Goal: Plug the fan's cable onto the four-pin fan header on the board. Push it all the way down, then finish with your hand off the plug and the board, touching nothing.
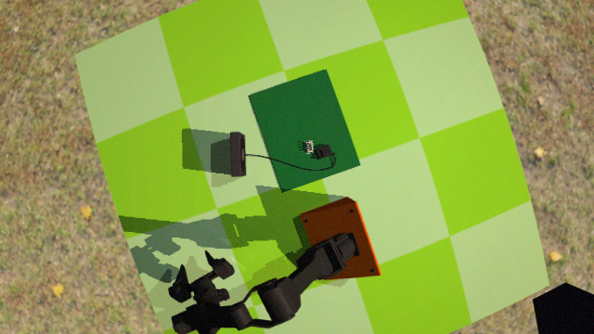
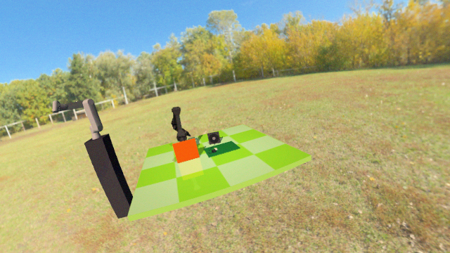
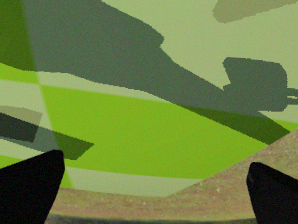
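Observation:
The green board (image 1: 288,107) (image 2: 230,146) lies on the checkered table. The white four-pin header (image 1: 309,147) stands on it. The fan cable's small black plug (image 1: 324,151) is on or just above the board, right beside the header and off its pins as far as the top view shows. The thin black cable (image 1: 297,165) curves from the plug to the fan (image 1: 238,154) (image 2: 214,138), which stands upright left of the board. My gripper (image 1: 195,260) (image 3: 157,168) is open and empty, well away from plug and board, beyond the fan's lower side in the top view.
An orange plate (image 1: 329,223) (image 2: 186,151) is near the board, with my arm (image 1: 278,299) reaching out from over it. A black pillar (image 1: 568,311) (image 2: 109,176) carrying another arm (image 2: 93,117) stands at the table's corner.

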